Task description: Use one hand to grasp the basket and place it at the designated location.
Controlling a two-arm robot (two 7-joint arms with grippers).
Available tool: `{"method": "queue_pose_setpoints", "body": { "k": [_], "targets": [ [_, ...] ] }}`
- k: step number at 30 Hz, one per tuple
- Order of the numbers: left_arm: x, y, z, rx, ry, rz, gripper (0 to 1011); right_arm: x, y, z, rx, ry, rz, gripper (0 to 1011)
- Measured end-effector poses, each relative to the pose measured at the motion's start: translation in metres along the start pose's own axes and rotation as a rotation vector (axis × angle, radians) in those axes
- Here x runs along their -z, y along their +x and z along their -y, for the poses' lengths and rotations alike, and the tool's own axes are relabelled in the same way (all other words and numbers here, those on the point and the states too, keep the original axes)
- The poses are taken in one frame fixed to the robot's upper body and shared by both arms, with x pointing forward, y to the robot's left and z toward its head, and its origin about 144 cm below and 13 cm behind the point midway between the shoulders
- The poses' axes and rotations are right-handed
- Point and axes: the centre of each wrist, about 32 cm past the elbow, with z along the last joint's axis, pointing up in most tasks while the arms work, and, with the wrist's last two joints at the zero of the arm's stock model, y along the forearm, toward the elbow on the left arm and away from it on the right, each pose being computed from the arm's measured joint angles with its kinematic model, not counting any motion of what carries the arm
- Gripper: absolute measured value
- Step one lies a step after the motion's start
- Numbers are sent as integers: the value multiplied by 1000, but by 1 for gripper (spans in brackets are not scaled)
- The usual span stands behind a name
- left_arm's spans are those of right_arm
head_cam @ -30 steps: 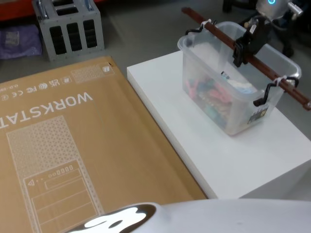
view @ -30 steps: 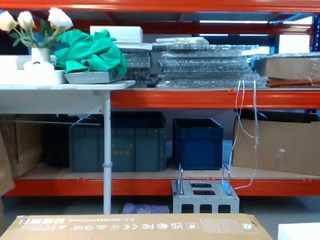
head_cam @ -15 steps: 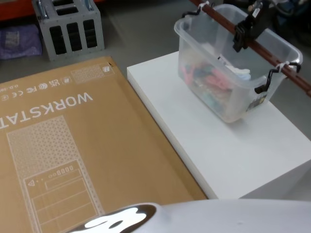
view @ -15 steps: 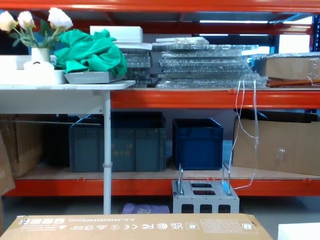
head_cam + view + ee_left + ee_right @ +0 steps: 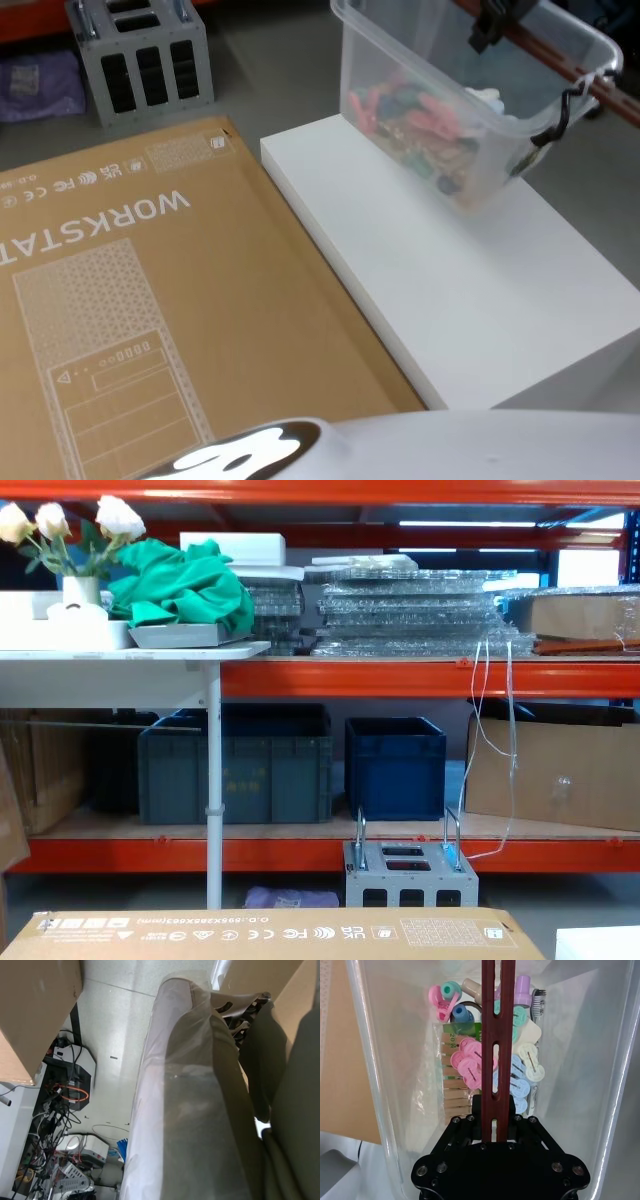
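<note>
The basket (image 5: 440, 120), a clear plastic tub, hangs tilted above the far end of the white block (image 5: 450, 290). Its underside is off the surface. My right gripper (image 5: 492, 18) is shut on the reddish-brown bar handle (image 5: 603, 88) near its middle. In the right wrist view the black gripper (image 5: 495, 1132) clamps the handle (image 5: 495, 1035) from both sides. Below it, pastel clips and wooden pegs (image 5: 470, 1062) lie on the basket's bottom, between its clear walls (image 5: 390, 1060).
A large flat cardboard box (image 5: 150, 300) lies to the left of the white block. A grey metal case (image 5: 140, 55) stands on the floor behind it. Blue crates (image 5: 395, 765) fill the lower shelf ahead. The left wrist view shows a plastic-wrapped grey limb (image 5: 195, 1110) above a floor with cables.
My right gripper has lifted the basket off the white block by its handle, and it has moved up and toward the far side. The contents have slid inside it.
</note>
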Motion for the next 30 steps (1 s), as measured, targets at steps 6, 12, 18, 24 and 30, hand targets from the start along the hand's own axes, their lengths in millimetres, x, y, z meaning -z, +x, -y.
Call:
{"method": "queue_pose_setpoints", "body": {
  "k": [6, 12, 18, 24, 30],
  "targets": [
    [0, 0, 0, 0, 0, 0, 0, -18, 5, 19, 37, 12, 98, 227],
    [0, 0, 0, 0, 0, 0, 0, -38, 11, 29, 60, 21, 182, 227],
    [0, 0, 0, 0, 0, 0, 0, -61, 16, 32, 66, 41, 279, 227],
    [0, 0, 0, 0, 0, 0, 0, -84, 22, 31, 60, 79, 381, 227],
    [0, 0, 0, 0, 0, 0, 0, -104, 28, 25, 61, 124, 496, 227]
  ]
}}
